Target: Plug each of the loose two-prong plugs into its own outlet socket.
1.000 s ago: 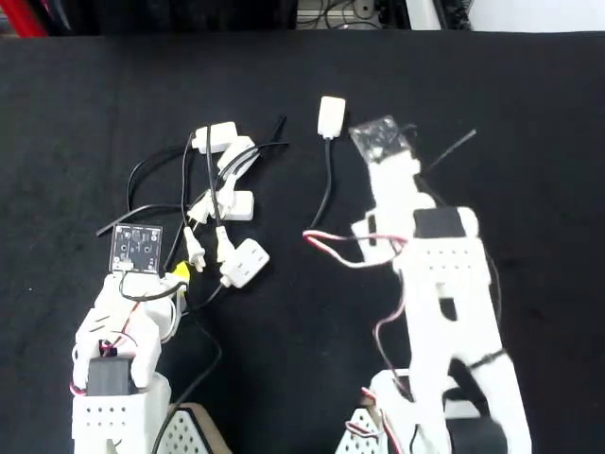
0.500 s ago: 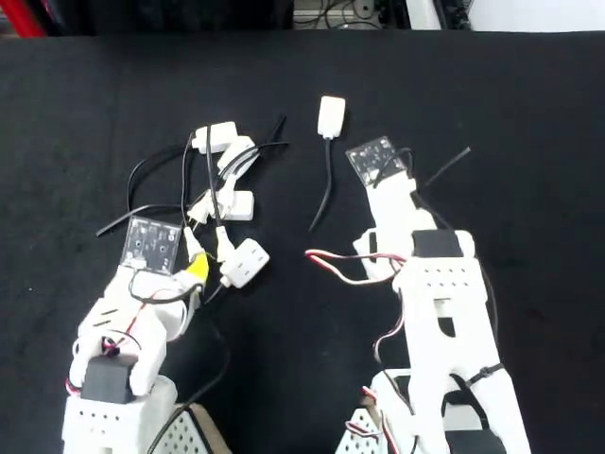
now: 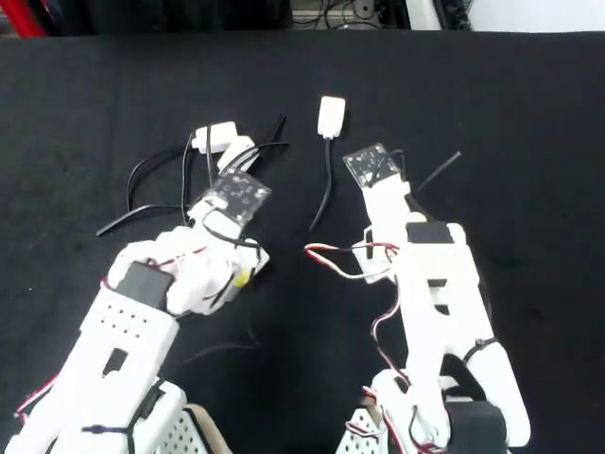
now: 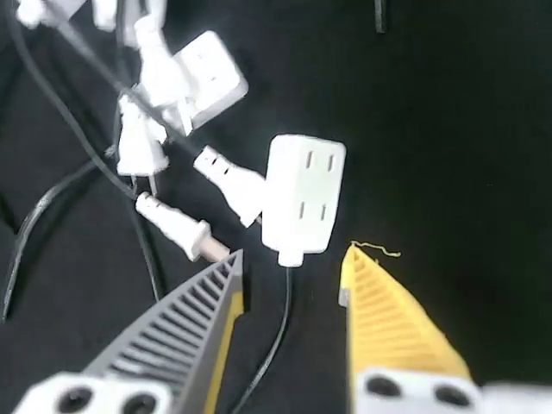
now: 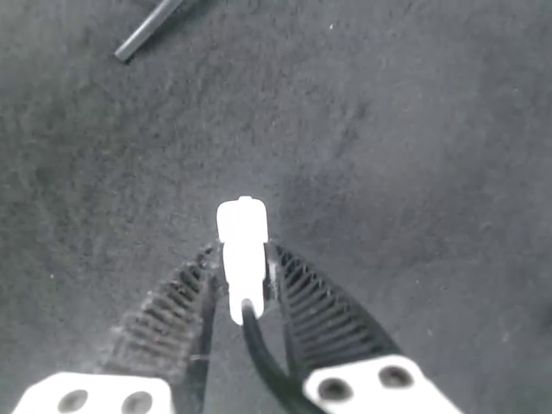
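Over the cable tangle (image 3: 194, 156) at ten o'clock, the newly arrived left gripper (image 4: 295, 254) hangs with fingers apart just short of an outlet socket (image 4: 304, 194), likely readying it for the two-prong plug (image 5: 241, 228) clamped in the right gripper (image 5: 242, 263).

worktop (image 3: 529, 113): plain black
sockets (image 4: 304, 194): white
plug (image 5: 242, 250): white
loose plugs (image 4: 177, 229): white
cords (image 3: 327, 192): black
left fingers (image 4: 392, 323): one yellow, one grey, both ribbed
right fingers (image 5: 323, 315): dark grey, ribbed
arms (image 3: 435, 284): white
wires (image 3: 331, 257): red and white

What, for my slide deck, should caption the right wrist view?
Right gripper shut on a white plug over black cloth.
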Robot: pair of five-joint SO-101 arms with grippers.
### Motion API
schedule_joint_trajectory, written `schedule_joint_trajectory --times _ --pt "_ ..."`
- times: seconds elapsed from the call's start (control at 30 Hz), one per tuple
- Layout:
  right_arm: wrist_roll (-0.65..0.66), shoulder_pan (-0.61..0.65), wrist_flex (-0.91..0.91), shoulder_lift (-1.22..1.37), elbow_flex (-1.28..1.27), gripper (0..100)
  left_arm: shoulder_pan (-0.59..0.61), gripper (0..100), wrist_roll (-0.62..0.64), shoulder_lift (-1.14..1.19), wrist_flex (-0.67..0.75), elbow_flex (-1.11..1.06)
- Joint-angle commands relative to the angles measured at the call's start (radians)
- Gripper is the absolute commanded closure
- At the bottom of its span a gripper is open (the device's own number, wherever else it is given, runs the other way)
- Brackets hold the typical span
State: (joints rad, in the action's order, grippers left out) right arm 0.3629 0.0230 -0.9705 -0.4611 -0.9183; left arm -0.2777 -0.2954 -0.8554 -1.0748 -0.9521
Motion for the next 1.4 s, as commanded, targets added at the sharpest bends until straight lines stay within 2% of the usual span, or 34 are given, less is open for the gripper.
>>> schedule_joint_trajectory --times 0.0,0.23,0.5,0.7,1.2,1.27,1.37 --pt "0.000 -0.015 0.020 0.001 0.051 98.7 -0.038 81 -0.051 0.023 0.087 -0.012" --pt "0.002 -0.015 0.020 0.001 0.051 98.7 -0.036 78 -0.057 0.023 0.318 -0.242" --pt "0.005 -0.015 0.020 0.001 0.051 98.7 -0.035 78 -0.048 0.025 0.468 -0.332" --pt "0.002 -0.015 0.020 0.001 0.050 98.7 -0.036 78 0.055 0.025 0.588 -0.406" --pt "0.003 -0.015 0.020 0.002 0.047 98.7 -0.031 83 0.026 0.025 0.606 -0.435" --pt "0.003 -0.015 0.020 0.004 0.047 98.7 -0.030 84 0.026 0.025 0.638 -0.453" --pt "0.005 -0.015 0.020 0.005 0.045 98.7 -0.030 91 0.026 0.025 0.726 -0.492"
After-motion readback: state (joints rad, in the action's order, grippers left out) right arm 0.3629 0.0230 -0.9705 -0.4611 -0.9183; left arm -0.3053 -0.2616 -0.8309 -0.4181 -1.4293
